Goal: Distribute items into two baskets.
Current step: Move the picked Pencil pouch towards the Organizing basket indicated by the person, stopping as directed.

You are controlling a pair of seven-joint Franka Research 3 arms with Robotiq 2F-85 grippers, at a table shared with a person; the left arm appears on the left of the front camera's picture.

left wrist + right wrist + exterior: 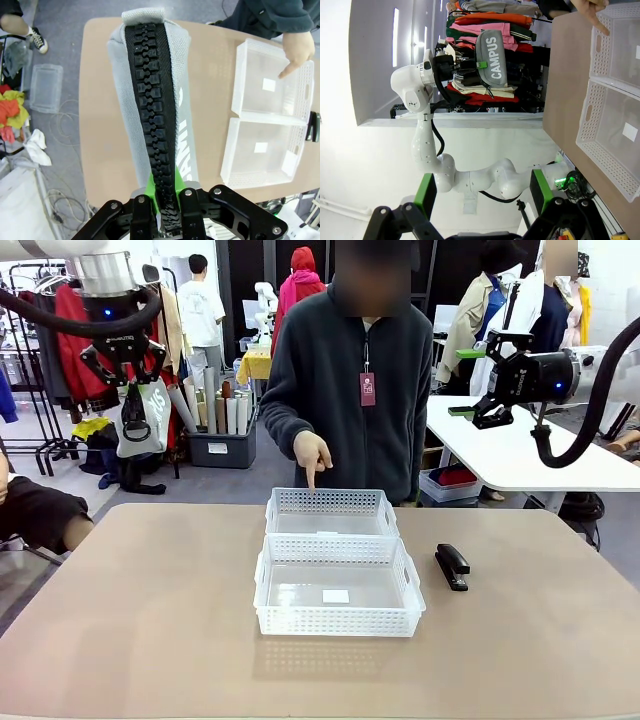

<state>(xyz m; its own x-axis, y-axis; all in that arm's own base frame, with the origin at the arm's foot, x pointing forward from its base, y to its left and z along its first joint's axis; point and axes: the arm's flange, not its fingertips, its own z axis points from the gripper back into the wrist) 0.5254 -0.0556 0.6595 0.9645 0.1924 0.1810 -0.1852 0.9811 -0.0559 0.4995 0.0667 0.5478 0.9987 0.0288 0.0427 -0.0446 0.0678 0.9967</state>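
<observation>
My left gripper [128,375] hangs high above the table's left side, shut on the top of the grey "CAMPUS" pouch [140,418], which dangles below it. In the left wrist view the pouch [155,95] runs up from the gripper [167,194] with its black zip facing me. The black stapler [452,566] lies on the table right of the near basket [335,620]. The far basket [330,502] touches it behind. A person's hand [312,455] points a finger into the far basket. My right gripper [466,382] is open, high at the right, holding nothing.
The tan table [150,620] has free room left and right of the baskets. A white table [500,455] stands behind at the right. The person stands close to the far edge. Clothes racks and a bin of rolls stand beyond.
</observation>
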